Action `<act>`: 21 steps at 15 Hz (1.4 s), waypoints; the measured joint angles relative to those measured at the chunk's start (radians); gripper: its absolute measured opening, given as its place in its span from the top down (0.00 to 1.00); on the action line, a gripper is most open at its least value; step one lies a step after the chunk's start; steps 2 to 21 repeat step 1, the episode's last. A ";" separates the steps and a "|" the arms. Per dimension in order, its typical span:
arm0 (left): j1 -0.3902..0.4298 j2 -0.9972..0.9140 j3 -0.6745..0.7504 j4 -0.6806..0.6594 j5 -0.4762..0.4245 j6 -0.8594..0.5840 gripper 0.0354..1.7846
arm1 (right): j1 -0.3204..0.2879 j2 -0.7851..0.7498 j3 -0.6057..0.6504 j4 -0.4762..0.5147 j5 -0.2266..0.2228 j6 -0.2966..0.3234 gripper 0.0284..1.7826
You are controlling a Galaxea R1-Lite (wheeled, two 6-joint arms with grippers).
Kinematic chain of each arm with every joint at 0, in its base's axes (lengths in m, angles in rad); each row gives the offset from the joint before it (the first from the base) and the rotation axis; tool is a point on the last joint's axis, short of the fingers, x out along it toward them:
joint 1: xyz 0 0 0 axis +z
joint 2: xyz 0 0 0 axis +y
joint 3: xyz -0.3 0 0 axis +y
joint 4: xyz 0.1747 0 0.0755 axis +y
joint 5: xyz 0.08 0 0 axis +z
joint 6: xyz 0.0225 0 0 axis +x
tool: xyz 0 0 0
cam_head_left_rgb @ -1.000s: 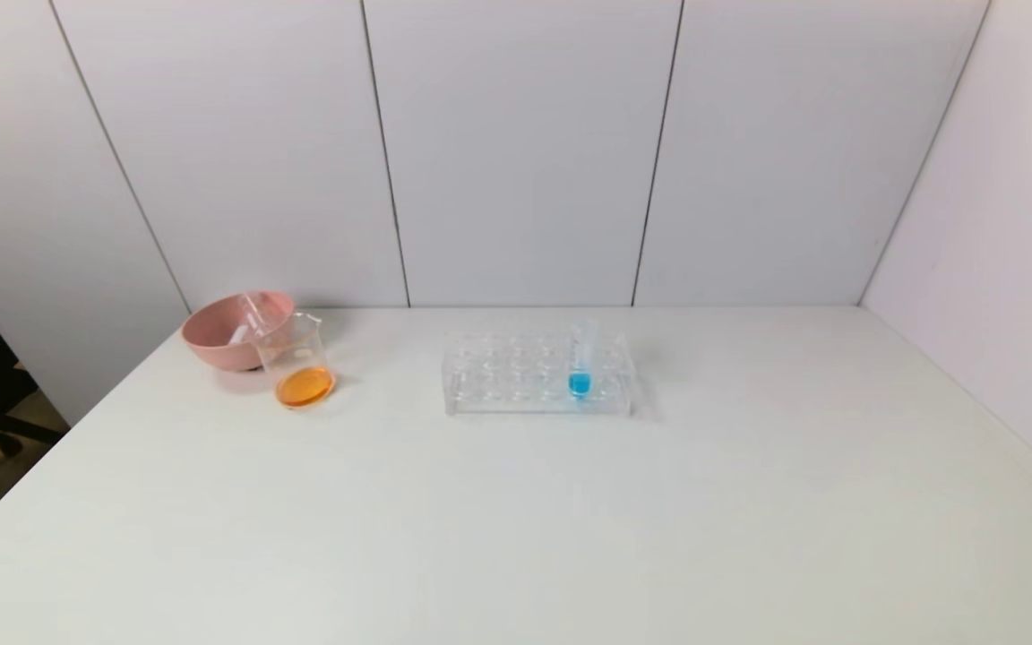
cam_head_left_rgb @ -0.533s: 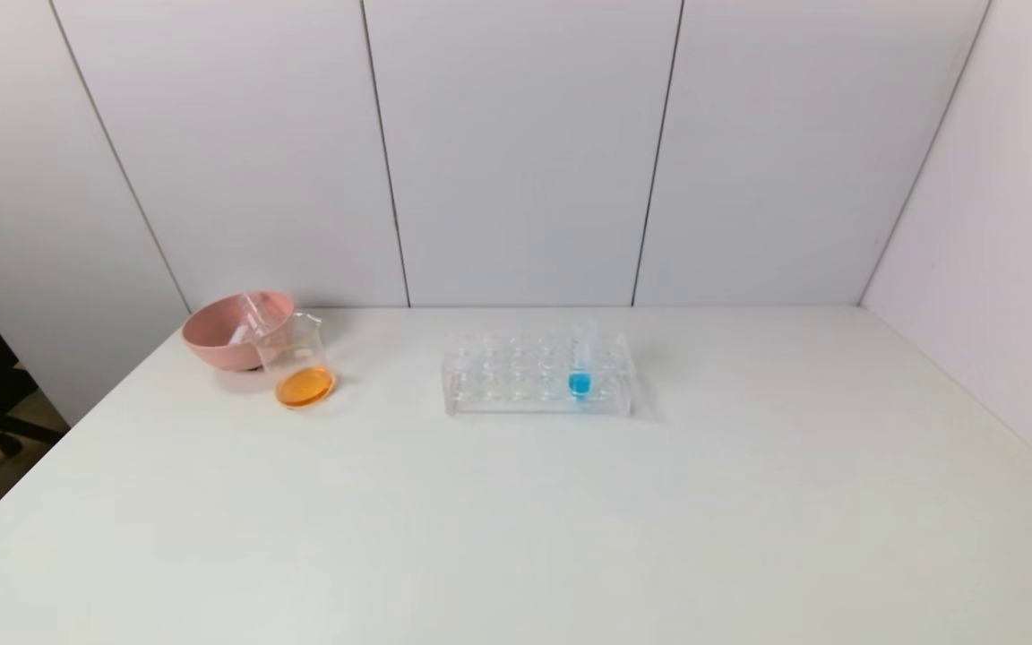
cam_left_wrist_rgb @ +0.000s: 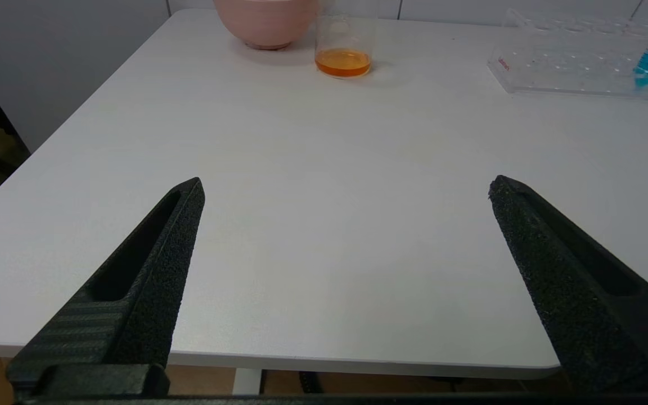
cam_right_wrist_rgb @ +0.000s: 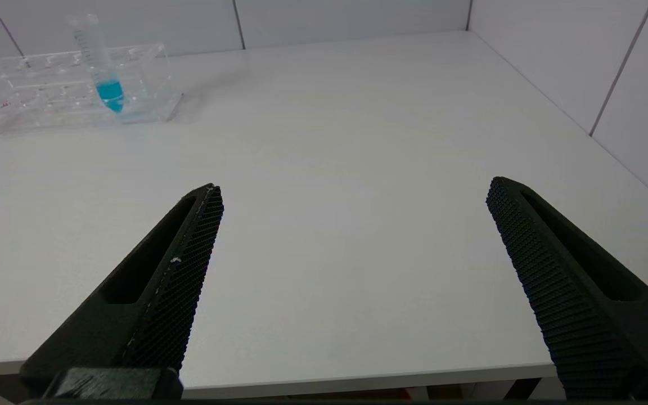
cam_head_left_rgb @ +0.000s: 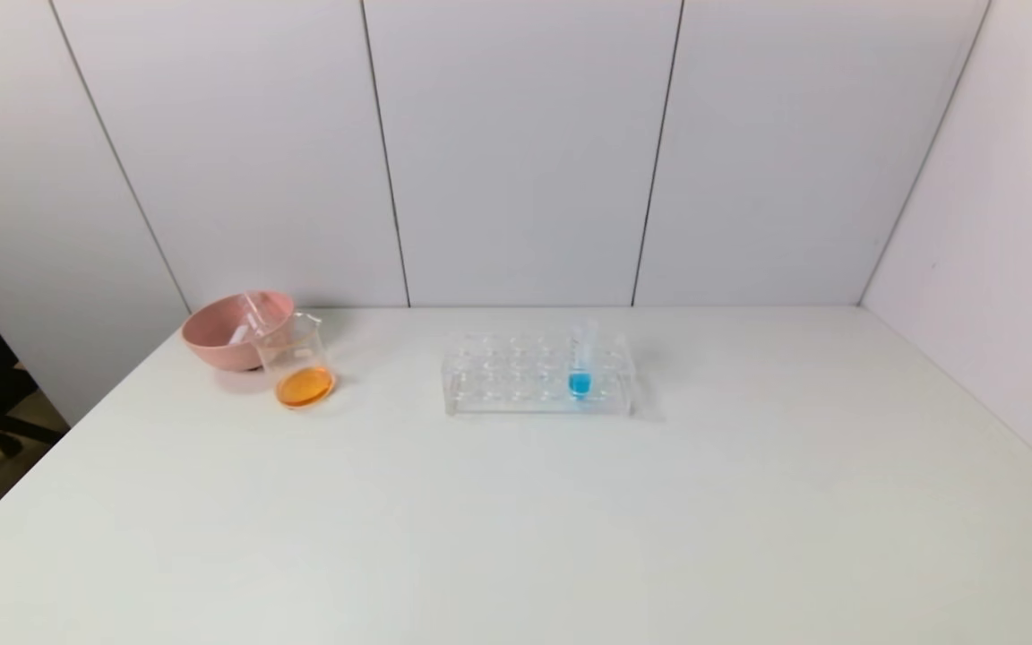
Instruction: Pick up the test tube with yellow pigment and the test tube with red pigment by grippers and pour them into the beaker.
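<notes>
Beaker glass (cam_head_left_rgb: 296,360), small and clear with a pouring lip, stands on the white table (cam_head_left_rgb: 516,520) just in front of the round pink bowl (cam_head_left_rgb: 227,330). It has orange liquid at the bottom, so I think both colours are already poured in. Something clear and thin leans inside the bowl; maybe the empty tubes, but I cannot tell. Well to its right, the clear rack with many holes (cam_head_left_rgb: 537,374) holds only the tube with the blue tip (cam_head_left_rgb: 580,363). The left gripper (cam_left_wrist_rgb: 346,188) and right gripper (cam_right_wrist_rgb: 352,194) hang at the near table edge, fingers wide apart, holding nothing. A reach forward could bump the light beaker and spill it.
</notes>
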State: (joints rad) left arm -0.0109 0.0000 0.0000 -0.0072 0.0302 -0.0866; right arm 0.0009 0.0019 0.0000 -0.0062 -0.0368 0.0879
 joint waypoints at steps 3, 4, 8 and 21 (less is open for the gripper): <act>0.000 0.000 0.000 0.000 0.000 0.000 0.01 | 0.000 0.000 0.000 0.001 0.000 0.001 0.04; 0.000 0.000 0.000 0.000 0.000 0.000 0.01 | 0.000 0.000 0.000 0.001 0.000 0.001 0.04; 0.000 0.000 0.000 0.000 0.000 0.000 0.01 | 0.000 0.000 0.000 0.001 0.000 0.001 0.04; 0.000 0.000 0.000 0.000 0.000 0.000 0.01 | 0.000 0.000 0.000 0.001 0.000 0.001 0.04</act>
